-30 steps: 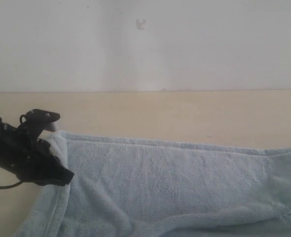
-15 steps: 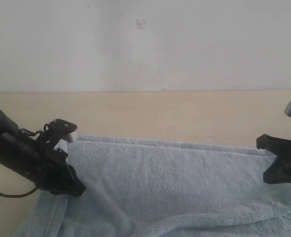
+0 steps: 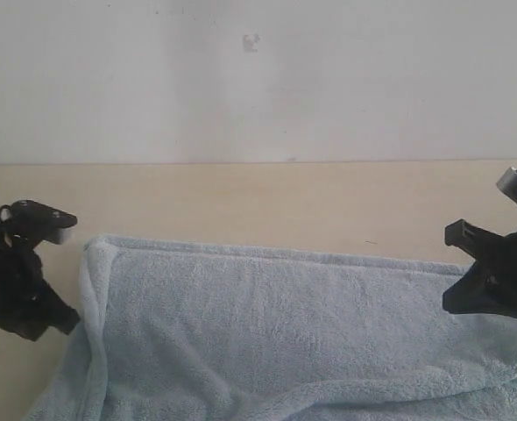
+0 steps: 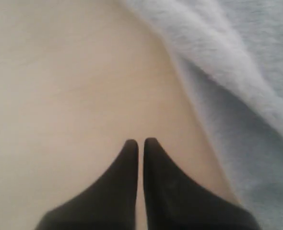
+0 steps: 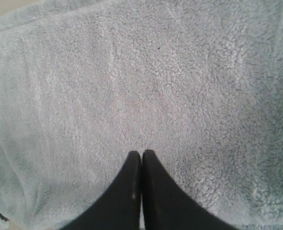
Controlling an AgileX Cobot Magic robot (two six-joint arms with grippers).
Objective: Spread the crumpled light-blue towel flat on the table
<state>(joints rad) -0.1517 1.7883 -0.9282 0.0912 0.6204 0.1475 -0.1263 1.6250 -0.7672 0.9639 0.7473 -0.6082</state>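
Towel (image 3: 285, 333), pale light-blue terry, fills the lower half of the exterior frame on the beige table (image 3: 241, 197) and runs off the bottom and right edges. Far hem is mostly straight, from the left-centre across to the right. Its far left corner is rolled up into a soft ridge, and the left edge is folded over. A long wrinkle runs along the bottom of the frame. Left gripper (image 3: 64, 321) sits at the left edge of the frame, just beside the towel's left border. In the left wrist view its claw (image 4: 138, 143) is pressed together with nothing in it, over bare table, and the towel edge (image 4: 237, 96) lies close by but apart. Right gripper (image 3: 451, 303) is at the right edge of the frame over the towel's far right part. In the right wrist view its tips (image 5: 141, 154) are pressed together against a background of pile (image 5: 146, 76); cannot tell if they touch the cloth. Small grey mark on wall (image 3: 251, 41) at upper centre, too blurred to read.
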